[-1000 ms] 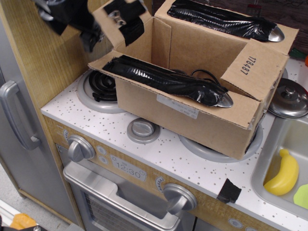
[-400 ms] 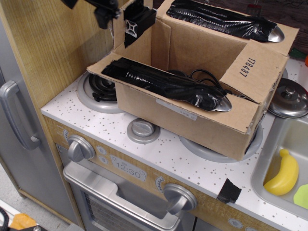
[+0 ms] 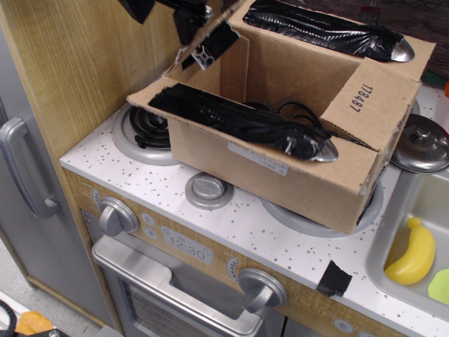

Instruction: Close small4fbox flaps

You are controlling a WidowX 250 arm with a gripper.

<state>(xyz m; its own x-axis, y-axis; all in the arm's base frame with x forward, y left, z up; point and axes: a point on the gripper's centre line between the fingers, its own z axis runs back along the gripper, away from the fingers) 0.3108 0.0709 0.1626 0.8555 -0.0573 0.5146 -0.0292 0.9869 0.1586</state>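
Four brown cardboard top flaps (image 3: 242, 118) stood open on the small4fbox (image 3: 280, 140), a brown corrugated rectangular carton with a white label on its near long side, resting on the speckled white toy-stove desk (image 3: 231, 225) across the silver burner rings (image 3: 144, 130).

Robot's black fingers (image 3: 200, 35) sat at the box's upper-left corner, against the short left flap (image 3: 210, 43). That flap was tilted inward over the cavity. Fingers looked to be pinching or pressing its edge; how far apart they were could not be told, dark parts overlapping.

Key relation: the box opening lay to the right of and below the fingers. The box's long axis ran left to right, slightly downward toward the sink (image 3: 414, 210). So pushing the short flap down meant travel rightward and down, into the cavity.

Near long flap with crinkled black tape (image 3: 242, 119) splayed outward toward the camera; far long flap (image 3: 330, 28) leaned back. Right short flap, printed 178487 (image 3: 372, 98), tipped inward.

Room: wooden side panel (image 3: 84, 77) close on the left, little clearance there. Open air above the box. A loose black cable (image 3: 295, 109) inside might foul the flap.
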